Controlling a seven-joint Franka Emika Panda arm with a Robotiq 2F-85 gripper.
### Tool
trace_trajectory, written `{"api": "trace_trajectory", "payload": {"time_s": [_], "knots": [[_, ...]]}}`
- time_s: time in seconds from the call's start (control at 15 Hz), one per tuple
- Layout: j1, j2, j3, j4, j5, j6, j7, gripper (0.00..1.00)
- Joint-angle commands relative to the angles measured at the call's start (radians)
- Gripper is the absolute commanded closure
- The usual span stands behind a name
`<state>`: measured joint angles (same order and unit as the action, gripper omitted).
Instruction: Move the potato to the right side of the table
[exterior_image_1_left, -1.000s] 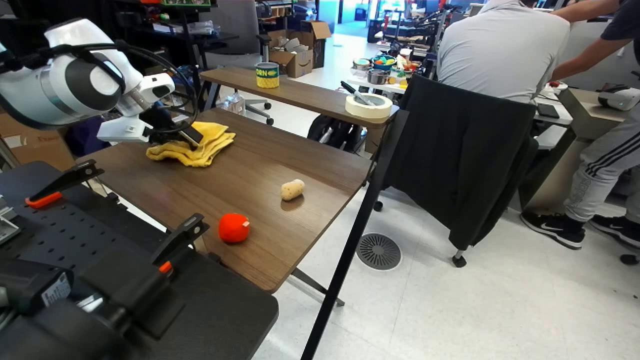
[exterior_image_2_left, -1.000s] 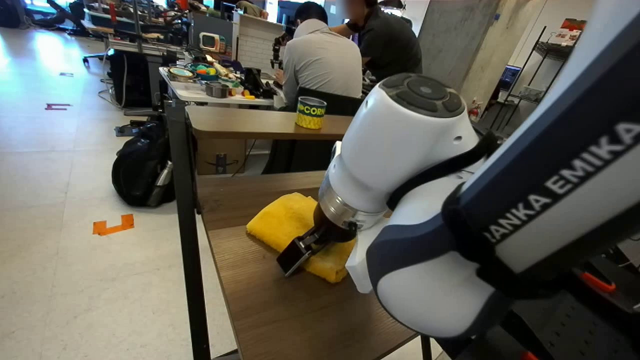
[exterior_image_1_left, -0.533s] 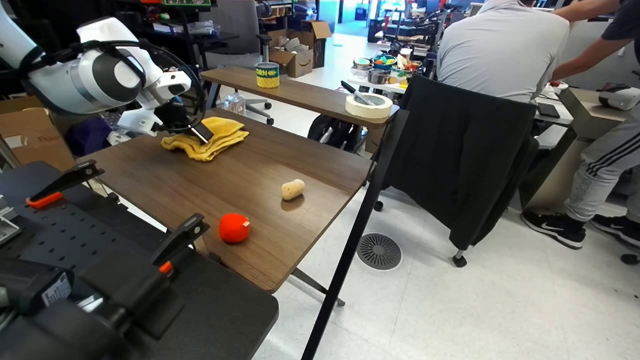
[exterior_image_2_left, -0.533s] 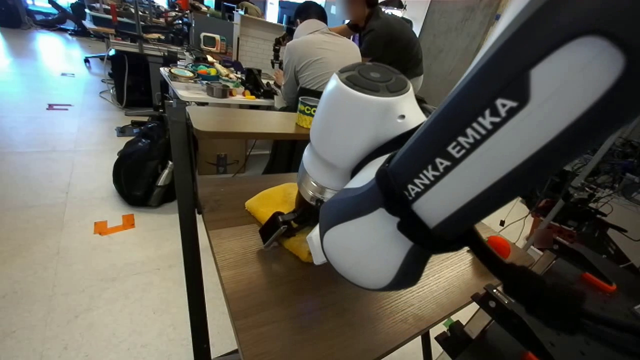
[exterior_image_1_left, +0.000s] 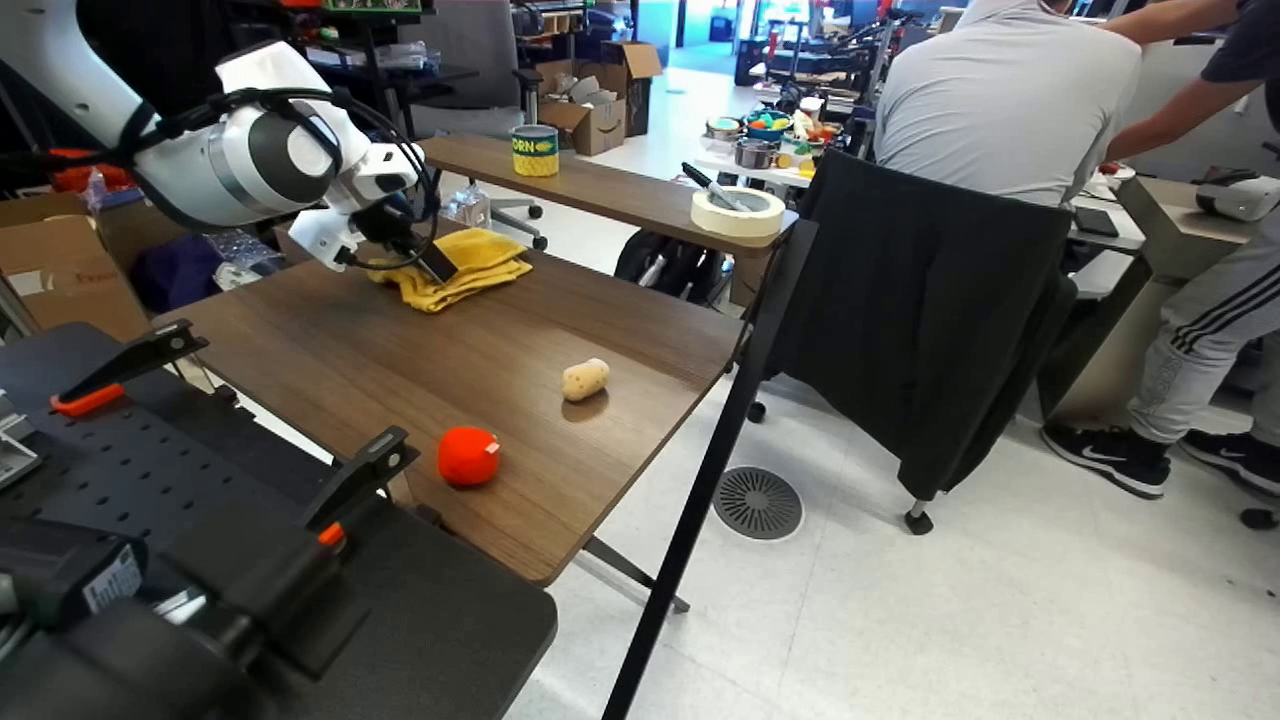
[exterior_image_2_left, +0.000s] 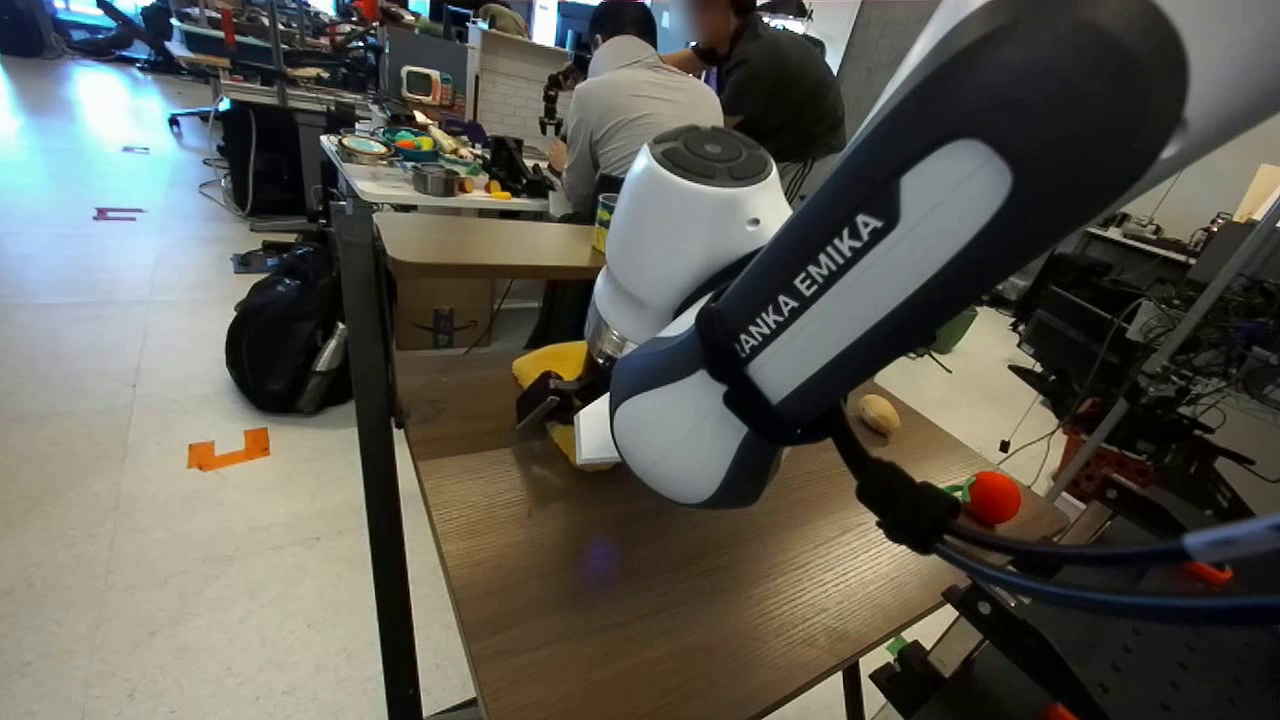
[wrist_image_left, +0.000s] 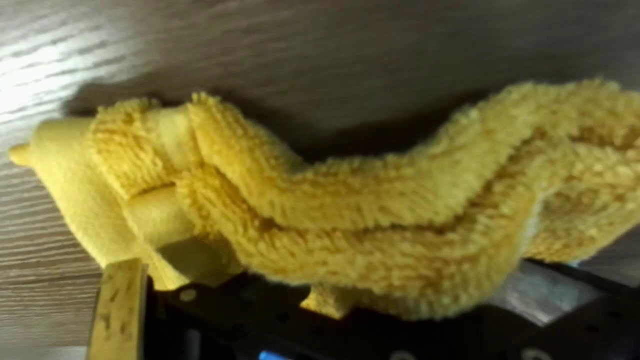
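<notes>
Tan potato (exterior_image_1_left: 585, 380) seen on table (exterior_image_1_left: 440, 375), near red tomato (exterior_image_1_left: 467, 456), well apart from gripper (wrist_image_left: 330, 282). Jaws spread wide at yellow cloth (wrist_image_left: 375, 200). Potato probably light, firm, smooth, easily rolled, hardly hurt; best pinched across middle, not by ends.

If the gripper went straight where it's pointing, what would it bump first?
Probably the yellow cloth: in the wrist view it lies right ahead of the gripper. They may already touch; the depth is unclear. Beneath the cloth is the table.
</notes>
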<state>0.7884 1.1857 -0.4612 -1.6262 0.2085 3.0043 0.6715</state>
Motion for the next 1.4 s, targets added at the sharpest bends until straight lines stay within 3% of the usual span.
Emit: {"api": "trace_trajectory", "payload": {"time_s": [0.0, 0.07, 0.13, 0.2, 0.53, 0.67, 0.87, 1.07, 1.13, 1.33], "knots": [[-0.032, 0.09, -0.021, -0.024, 0.017, 0.03, 0.085, 0.0], [-0.022, 0.083, -0.037, -0.053, 0.017, 0.038, 0.11, 0.0], [-0.058, 0.06, -0.008, -0.077, 0.012, 0.049, 0.095, 0.0], [-0.023, -0.002, -0.029, -0.043, -0.01, 0.026, 0.085, 0.0], [-0.027, -0.006, -0.033, -0.049, -0.008, 0.041, 0.082, 0.0], [-0.161, -0.092, 0.125, -0.059, -0.056, 0.008, -0.074, 0.0], [-0.29, -0.12, 0.242, -0.054, -0.055, -0.06, -0.194, 0.0], [-0.324, -0.122, 0.232, -0.05, -0.051, -0.207, -0.189, 0.0], [-0.304, -0.129, 0.225, -0.044, -0.058, -0.116, -0.172, 0.0], [-0.316, -0.136, 0.225, -0.044, -0.063, -0.125, -0.172, 0.0]]}}
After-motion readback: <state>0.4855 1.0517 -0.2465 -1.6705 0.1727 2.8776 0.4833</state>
